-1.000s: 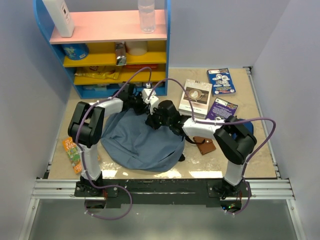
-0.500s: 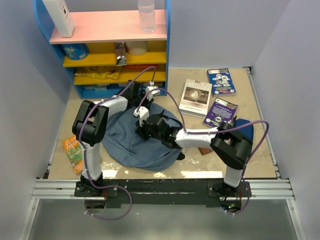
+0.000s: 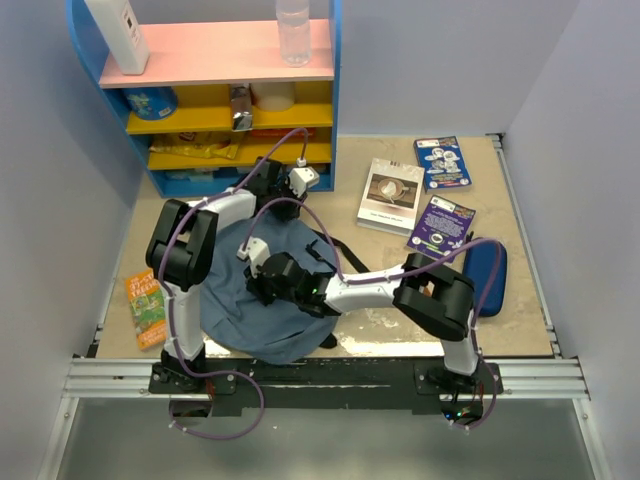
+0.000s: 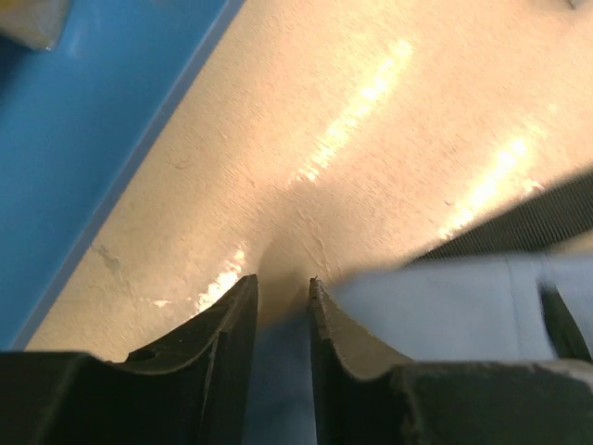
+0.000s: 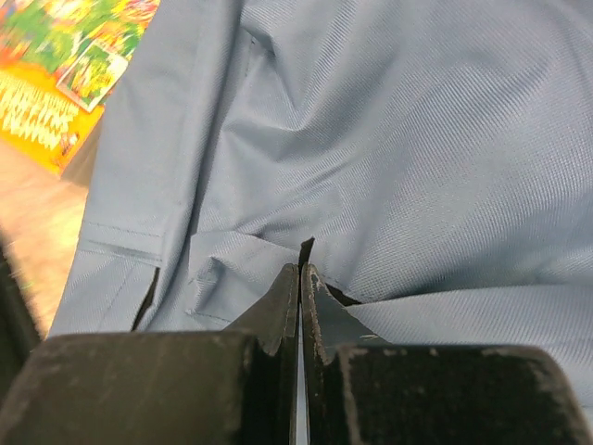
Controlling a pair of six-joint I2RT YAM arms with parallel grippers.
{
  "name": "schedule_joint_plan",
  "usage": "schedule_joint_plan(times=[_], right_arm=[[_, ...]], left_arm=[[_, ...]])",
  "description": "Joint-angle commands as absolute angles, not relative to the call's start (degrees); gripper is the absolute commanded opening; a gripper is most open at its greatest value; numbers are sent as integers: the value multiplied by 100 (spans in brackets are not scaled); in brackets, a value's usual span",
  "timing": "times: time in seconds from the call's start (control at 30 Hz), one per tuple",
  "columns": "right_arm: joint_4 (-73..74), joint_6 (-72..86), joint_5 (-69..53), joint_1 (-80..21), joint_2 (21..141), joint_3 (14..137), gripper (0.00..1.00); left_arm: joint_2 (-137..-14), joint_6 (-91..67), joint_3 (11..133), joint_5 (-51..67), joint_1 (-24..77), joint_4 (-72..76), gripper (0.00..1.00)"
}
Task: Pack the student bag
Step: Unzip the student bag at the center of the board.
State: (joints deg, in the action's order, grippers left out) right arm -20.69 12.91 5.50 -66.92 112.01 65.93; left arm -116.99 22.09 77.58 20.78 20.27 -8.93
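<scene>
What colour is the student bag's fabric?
Plain slate blue-grey across the student bag; right wrist view shows it best.

Counter (image 3: pixel 510 215): pale beige, glossy, with glare streaks just ahead of the left gripper (image 4: pixel 283 287).

Student bag (image 3: pixel 280 335): lies slumped on the counter under the right gripper (image 5: pixel 300 273). Its far edge reaches the left gripper.

Shelf unit (image 3: pixel 180 185): stands on the counter beyond and to the left of the left gripper, blue base near it.

Book: orange and green, flat, left of the right gripper, beside the bag's edge.

Well right of the left gripper: grey-white book (image 3: pixel 392 195), blue booklet (image 3: pixel 442 163), purple booklet (image 3: pixel 442 222), all flat, near one another.

Pencil case (image 3: pixel 490 275): dark blue, far right of the right gripper.
</scene>
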Motion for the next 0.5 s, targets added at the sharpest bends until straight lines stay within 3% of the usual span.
schedule_joint_plan(times=[0.0,0.1,0.23,0.47], right_arm=[[-1784,1740,429,-7154,10900,6470,0],[-1688,1749,966,-7058,10513,5951,0],[-1670,1767,993,-6742,10082,5293,0],[-1565,1556,695,-5881,9922,5080,0]], left_arm=[[-11848,2197,7937,1801,1960,-800,32],[-11646,2311,7989,1959,1890,-966,34],[-11409,2391,8314,2696,1635,-1599,49],[-11329,2777,8253,2689,1240,-1916,52]])
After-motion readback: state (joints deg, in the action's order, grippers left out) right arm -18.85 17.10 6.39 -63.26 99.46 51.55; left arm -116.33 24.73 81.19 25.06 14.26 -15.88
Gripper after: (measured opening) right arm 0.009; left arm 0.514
